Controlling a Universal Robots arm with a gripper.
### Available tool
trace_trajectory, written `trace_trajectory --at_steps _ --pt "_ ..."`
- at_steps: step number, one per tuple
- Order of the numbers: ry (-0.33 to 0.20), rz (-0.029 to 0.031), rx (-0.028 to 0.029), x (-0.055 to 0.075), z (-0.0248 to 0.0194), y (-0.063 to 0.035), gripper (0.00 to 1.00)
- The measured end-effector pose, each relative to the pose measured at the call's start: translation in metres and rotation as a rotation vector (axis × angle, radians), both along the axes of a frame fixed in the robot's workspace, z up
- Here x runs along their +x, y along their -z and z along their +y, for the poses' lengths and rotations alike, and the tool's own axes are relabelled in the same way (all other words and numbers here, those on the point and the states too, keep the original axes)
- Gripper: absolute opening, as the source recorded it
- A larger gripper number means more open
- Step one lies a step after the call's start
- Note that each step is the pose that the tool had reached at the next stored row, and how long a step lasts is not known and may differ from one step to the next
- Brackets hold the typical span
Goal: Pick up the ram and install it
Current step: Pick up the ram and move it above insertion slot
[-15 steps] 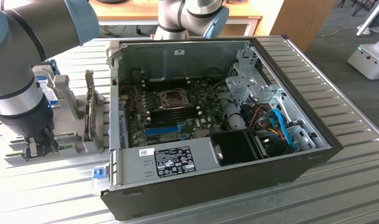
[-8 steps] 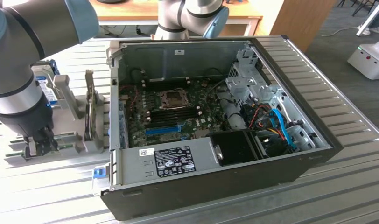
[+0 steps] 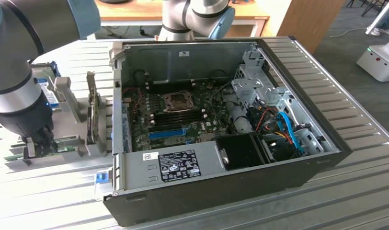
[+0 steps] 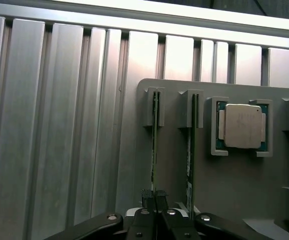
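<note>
The ram (image 4: 154,145) is a thin green stick standing on edge in a slot of the grey holder (image 4: 234,190). My gripper (image 4: 154,197) is down over its middle, and the two black fingertips (image 4: 145,199) are pressed against its sides, shut on it. A second stick (image 4: 192,150) stands in the neighbouring slot. In the exterior view my gripper (image 3: 38,147) reaches down to the holder (image 3: 16,164) at that view's left, beside the open computer case (image 3: 322,158). The motherboard (image 3: 181,117) lies exposed inside, with dark memory slots (image 3: 181,114) near its middle.
A processor chip (image 4: 242,125) sits in a pocket of the holder next to the sticks. A blue-labelled hard drive (image 3: 49,93) and an upright card (image 3: 92,115) stand between my arm and the case wall. A blue slot (image 3: 165,133) lies on the motherboard. The ribbed metal table (image 4: 49,140) surrounds everything.
</note>
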State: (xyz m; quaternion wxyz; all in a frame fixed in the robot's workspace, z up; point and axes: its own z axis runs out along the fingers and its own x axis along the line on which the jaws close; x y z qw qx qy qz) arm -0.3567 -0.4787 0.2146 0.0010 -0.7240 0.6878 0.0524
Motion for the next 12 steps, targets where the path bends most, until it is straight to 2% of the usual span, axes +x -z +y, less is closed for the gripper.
trace_trajectory --at_steps 12 --pt "0.000 0.0001 0.0000 0.000 0.0000 -0.0127 0.12"
